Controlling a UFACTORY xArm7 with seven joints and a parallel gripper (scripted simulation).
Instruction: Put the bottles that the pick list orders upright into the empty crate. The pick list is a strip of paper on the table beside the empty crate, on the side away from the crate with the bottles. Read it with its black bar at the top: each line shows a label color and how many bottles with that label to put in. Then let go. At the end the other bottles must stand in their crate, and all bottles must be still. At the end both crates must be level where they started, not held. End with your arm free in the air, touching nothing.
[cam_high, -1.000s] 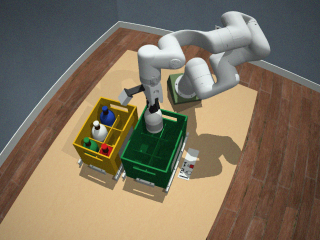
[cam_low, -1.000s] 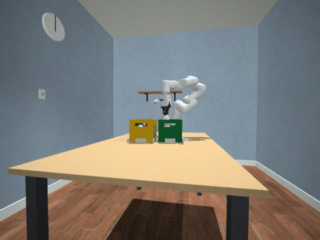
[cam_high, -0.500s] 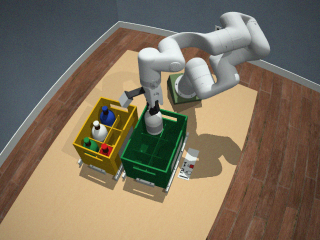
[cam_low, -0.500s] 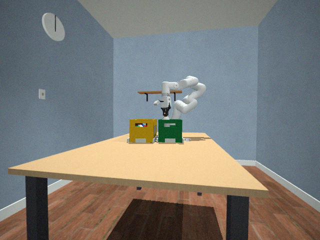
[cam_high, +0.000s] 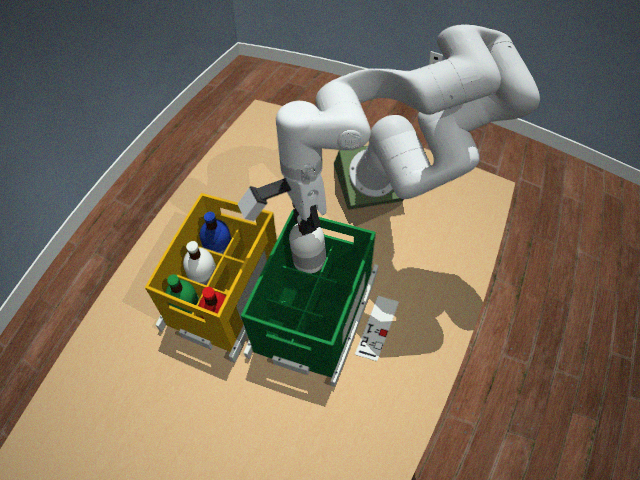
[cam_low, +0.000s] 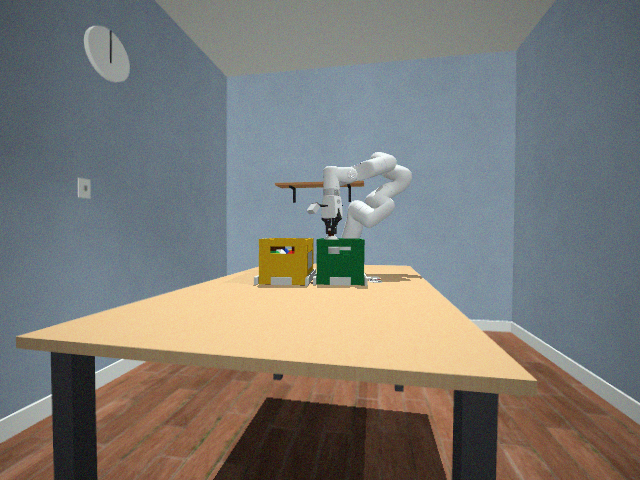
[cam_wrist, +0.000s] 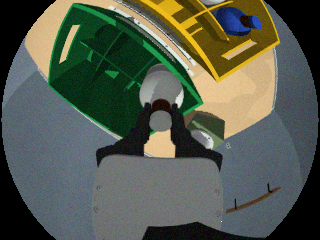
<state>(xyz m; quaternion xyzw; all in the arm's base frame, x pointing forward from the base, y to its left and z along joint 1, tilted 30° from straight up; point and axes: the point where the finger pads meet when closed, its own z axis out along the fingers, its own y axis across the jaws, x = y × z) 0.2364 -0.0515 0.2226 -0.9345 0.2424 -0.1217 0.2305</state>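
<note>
Below the green divided crate (cam_wrist: 95, 106) at upper left, your gripper (cam_wrist: 161, 111) reaches up from the bottom, its black fingers closed on the dark neck of a white-capped, pale bottle (cam_wrist: 161, 90). That bottle is at the green crate's lower-right corner. To the green crate's right, a yellow divided crate (cam_wrist: 248, 60) contains a blue bottle (cam_wrist: 234, 22) and, at the picture's edge, part of a white one (cam_wrist: 210, 1).

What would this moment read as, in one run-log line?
gripper: shut on white bottle | bottle: partly inside green crate | yellow crate: blue, white, green, red bottles | release: not done
</note>
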